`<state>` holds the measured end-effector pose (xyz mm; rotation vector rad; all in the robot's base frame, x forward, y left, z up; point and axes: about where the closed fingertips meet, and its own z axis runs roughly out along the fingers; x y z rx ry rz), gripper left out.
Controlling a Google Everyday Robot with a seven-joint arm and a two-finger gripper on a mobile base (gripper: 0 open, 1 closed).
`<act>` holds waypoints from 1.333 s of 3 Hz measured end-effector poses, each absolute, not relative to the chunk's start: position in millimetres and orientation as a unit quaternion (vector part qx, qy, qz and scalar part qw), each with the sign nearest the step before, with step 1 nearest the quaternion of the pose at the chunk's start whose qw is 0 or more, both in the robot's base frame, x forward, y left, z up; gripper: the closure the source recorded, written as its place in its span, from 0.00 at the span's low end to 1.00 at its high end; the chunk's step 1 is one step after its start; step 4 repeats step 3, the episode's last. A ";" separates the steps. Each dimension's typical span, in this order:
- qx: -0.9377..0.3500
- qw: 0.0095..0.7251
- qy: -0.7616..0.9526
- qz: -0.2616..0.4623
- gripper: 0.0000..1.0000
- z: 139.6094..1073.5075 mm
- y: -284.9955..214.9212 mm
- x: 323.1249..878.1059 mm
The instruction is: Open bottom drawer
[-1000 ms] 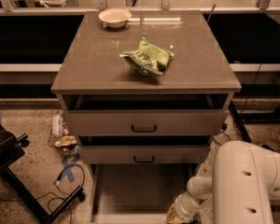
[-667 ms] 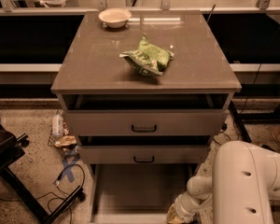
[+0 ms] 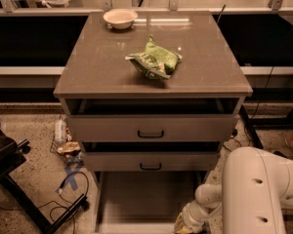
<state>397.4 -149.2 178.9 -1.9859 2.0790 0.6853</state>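
The bottom drawer stands pulled far out from the grey-beige cabinet, and I look down into its plain grey inside. Its front and handle are cut off by the lower edge of the view. Above it are the middle drawer and the top drawer, each with a small black bar handle and a dark gap above its front. My white arm reaches in from the lower right. My gripper is low at the drawer's right front corner, partly cut off by the frame edge.
On the cabinet top lie a crumpled green chip bag and a white bowl. Left of the cabinet, on the speckled floor, are a bottle, litter, cables and a black stand. A railing runs behind.
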 end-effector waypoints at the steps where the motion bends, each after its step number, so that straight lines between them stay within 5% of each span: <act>1: -0.669 0.092 0.700 0.232 0.12 177.9 -148.2 395.7; 2: -0.669 0.092 0.700 0.233 0.00 177.4 -147.7 395.1; 4: -0.669 0.092 0.700 0.233 0.00 177.3 -147.7 395.1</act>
